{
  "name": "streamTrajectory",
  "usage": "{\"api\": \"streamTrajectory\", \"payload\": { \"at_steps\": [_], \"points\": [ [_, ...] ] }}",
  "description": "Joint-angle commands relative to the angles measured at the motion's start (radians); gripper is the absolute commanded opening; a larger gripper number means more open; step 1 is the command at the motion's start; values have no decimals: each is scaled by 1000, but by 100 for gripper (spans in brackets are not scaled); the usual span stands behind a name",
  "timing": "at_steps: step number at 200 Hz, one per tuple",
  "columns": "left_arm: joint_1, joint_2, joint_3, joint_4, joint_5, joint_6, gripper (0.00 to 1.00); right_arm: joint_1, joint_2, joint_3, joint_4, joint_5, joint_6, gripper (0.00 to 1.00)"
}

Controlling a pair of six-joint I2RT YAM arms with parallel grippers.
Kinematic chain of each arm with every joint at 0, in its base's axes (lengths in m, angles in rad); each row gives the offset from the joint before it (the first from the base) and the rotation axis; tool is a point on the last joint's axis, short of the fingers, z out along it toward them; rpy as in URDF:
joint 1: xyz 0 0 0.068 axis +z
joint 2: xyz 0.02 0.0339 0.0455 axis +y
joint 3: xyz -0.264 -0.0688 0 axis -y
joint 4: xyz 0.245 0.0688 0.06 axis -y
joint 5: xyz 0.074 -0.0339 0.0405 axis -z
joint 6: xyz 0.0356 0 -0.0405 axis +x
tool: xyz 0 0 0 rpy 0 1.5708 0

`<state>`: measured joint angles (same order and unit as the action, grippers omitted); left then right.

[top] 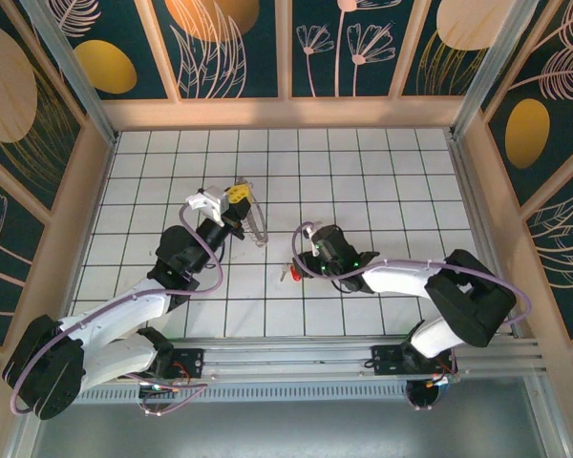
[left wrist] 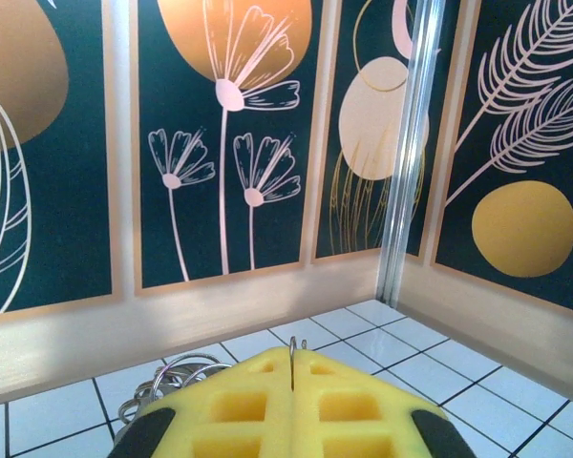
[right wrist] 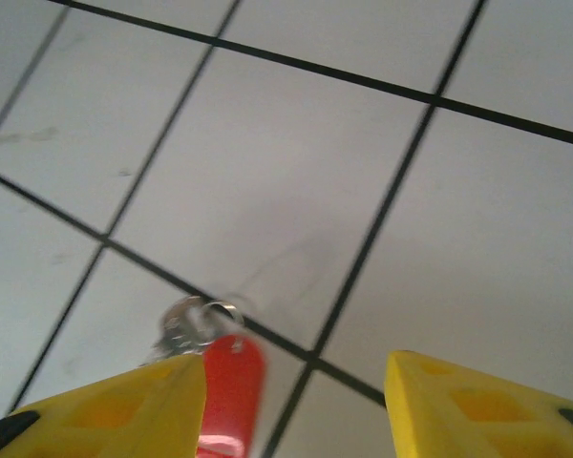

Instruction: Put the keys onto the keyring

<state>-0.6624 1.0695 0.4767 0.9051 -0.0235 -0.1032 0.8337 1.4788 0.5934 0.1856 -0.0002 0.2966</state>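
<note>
left claw clamped on keyring, loops just beside it; probably floppy | right claw open, key flat on bench between its jaws | key likely light, slippery: pinch red head, blade free

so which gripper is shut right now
The left gripper: its jaws are pressed together on the keyring. The right gripper has its jaws apart, just above the red key.
</note>
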Motion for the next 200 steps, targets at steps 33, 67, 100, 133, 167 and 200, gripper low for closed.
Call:
{"api": "streamTrajectory", "payload": {
  "at_steps": [33,67,100,133,167,200],
  "points": [
    [-2,24,2,72,31,-30,0,57,-38,-7,-13,-16,34,52],
    [-1,36,2,81,36,-38,0,52,-14,-6,-1,-1,19,46],
    [-2,40,2,80,34,-38,0,27,13,11,29,-75,-19,41],
    [-2,39,4,78,33,-38,0,4,42,25,54,-155,-43,42],
    [-2,38,5,77,34,-41,0,2,96,50,68,-184,-64,44],
    [-2,33,4,72,36,-40,0,1,148,70,83,-162,-73,45]
  ]
}}
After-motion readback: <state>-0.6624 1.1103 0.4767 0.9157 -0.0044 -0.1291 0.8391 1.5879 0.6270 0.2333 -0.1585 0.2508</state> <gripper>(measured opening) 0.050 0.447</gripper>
